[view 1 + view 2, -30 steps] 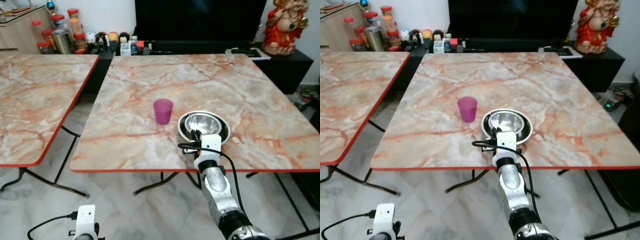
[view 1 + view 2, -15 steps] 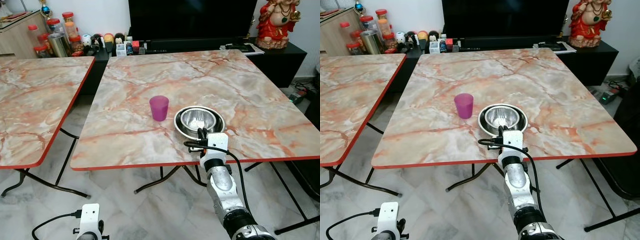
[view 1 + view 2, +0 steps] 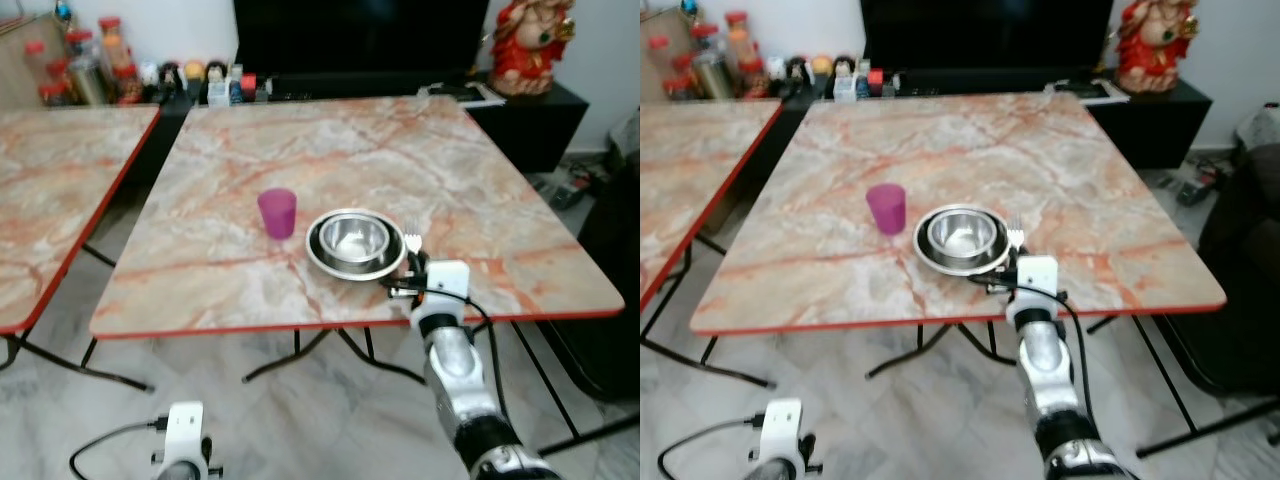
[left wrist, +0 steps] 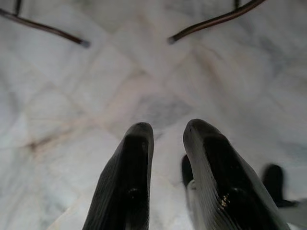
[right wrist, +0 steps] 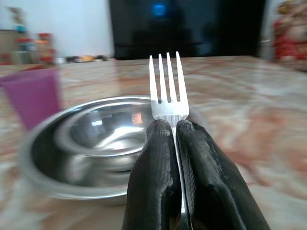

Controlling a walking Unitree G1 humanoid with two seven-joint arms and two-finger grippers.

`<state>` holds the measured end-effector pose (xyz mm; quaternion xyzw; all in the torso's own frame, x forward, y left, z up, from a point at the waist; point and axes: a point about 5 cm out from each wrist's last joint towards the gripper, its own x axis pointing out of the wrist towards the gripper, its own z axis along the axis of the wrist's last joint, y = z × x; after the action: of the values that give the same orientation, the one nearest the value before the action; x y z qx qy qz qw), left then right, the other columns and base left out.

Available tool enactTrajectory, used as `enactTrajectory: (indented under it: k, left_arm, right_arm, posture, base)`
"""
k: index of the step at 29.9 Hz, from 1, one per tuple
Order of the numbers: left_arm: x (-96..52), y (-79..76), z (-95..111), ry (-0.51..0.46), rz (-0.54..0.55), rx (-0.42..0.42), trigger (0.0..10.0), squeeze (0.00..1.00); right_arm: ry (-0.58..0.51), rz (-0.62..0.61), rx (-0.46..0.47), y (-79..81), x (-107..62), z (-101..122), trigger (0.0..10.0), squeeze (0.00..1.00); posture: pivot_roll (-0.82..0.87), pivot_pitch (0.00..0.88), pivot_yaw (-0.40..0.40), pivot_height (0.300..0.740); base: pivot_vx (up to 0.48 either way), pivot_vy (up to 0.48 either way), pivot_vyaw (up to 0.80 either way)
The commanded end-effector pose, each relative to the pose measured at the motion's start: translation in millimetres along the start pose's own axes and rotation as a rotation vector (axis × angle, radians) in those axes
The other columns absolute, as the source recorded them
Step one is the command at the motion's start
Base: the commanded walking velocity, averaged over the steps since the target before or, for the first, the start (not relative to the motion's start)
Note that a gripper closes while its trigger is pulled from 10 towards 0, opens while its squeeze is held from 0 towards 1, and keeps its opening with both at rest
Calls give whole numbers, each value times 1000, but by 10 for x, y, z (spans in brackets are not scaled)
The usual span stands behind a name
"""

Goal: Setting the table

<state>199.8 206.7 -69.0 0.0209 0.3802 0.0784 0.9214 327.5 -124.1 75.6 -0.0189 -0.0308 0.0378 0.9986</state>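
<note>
A steel bowl (image 3: 352, 238) sits in a steel plate (image 3: 330, 268) near the front edge of the marble table (image 3: 420, 150). A purple cup (image 3: 277, 212) stands just left of them. My right gripper (image 3: 415, 262) is at the plate's right side, shut on a silver fork (image 3: 412, 240) whose tines point away from me. In the right wrist view the fork (image 5: 167, 86) rises from the gripper (image 5: 173, 127) beside the bowl (image 5: 105, 129), with the cup (image 5: 33, 93) behind. My left gripper (image 4: 165, 132) hangs over the floor, its fingers slightly apart and holding nothing.
A second marble table (image 3: 60, 180) stands to the left across a gap. Behind the tables a dark TV cabinet (image 3: 540, 110) carries jars (image 3: 85, 70) and a red statue (image 3: 525, 45). A dark seat (image 3: 615, 260) is at the right. Table legs (image 3: 300, 350) cross the tiled floor.
The camera has shifted, so the whole scene has moved in the picture. Relative to the bowl, my right gripper has carried the fork from over the bowl to the plate's right side.
</note>
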Motion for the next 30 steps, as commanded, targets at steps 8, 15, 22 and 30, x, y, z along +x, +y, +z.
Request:
enactTrajectory:
  k: [8,15,22,30]
  left_arm:
    - [2,8,7,-2,3,-4,10000,0]
    - [-1,35,1,-3,26,35,10000,0]
    - [-3,36,-6,1,24,8,10000,0]
    - [-2,31,-3,0,20,6,10000,0]
  right_arm:
    - [-14,-20,-4,-72,24,37,10000,0]
    - [-12,-15,-8,-66,25,36,10000,0]
    - [-9,-12,-13,-66,22,29,10000,0]
    - [-6,-8,-14,-61,23,26,10000,0]
  posture:
    - [16,0,35,740]
    - [15,0,35,740]
    - [11,0,35,740]
    - [12,0,32,740]
  base:
    - [0,0,0]
    - [0,-245,0]
    - [0,-172,0]
    - [0,0,0]
